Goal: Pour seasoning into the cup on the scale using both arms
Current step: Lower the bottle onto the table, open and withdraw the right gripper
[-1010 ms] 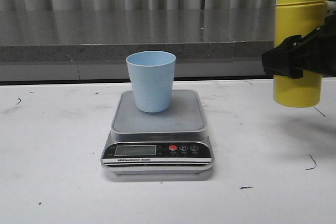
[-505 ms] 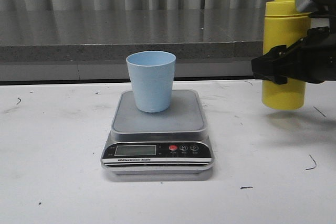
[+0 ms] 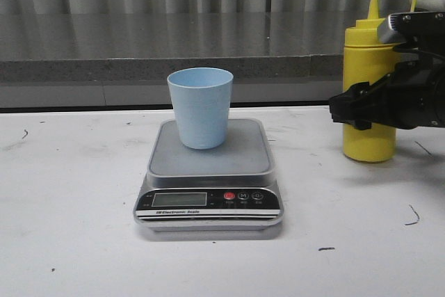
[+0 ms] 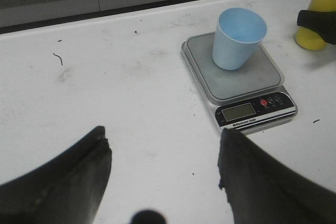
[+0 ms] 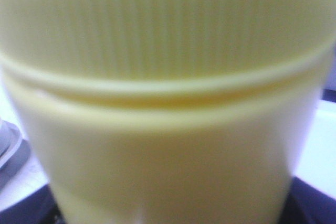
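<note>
Both grippers were visible: the right gripper [image 3: 358, 106] was clamped around the upright seasoning bottle [image 3: 368, 88] at the right of the front view, while the left gripper [image 4: 163, 171] hung empty with jaws spread wide. The cup [image 3: 201, 107] stood upright on the scale [image 3: 208, 165] at frame centre, left of the bottle and well apart. Judged from this, the right arm must carry the bottle leftward before tilting its vertical axis.

Scale [image 3: 208, 193]: white lettering "Electronic Scale" on black front panel below LCD (small logo before it illegible). Button marks too small to read. LCD blank.
</note>
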Controlling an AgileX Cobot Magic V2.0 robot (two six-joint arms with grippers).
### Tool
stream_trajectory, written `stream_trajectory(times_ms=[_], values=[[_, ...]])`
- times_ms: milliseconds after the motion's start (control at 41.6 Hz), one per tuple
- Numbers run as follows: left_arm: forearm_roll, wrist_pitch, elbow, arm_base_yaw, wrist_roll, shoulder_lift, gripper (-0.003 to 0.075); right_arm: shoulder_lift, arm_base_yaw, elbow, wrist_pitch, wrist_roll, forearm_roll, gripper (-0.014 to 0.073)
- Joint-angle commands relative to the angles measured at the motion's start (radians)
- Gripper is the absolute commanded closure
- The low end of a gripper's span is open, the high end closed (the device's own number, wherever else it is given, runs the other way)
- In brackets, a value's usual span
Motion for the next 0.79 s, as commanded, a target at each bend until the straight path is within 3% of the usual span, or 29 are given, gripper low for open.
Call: stream_trajectory(times_ms=[0, 265, 770], values=[[-0.010, -0.068, -0.027, 0.001, -0.009, 0.003, 0.0280, -0.029, -0.005, -0.031, -0.146, -0.016, 0.040, 0.0200], [-0.010, -0.068, -0.027, 0.001, -0.009, 0.003, 0.0280, -0.029, -0.005, -0.030, -0.100, -0.014, 0.038, -0.0015], [-0.010, -0.068, -0.027, 0.001, -0.009, 0.003, 0.0280, -0.170, -0.003, 0.080, 0.048, 0.010, 0.038, -0.0012]])
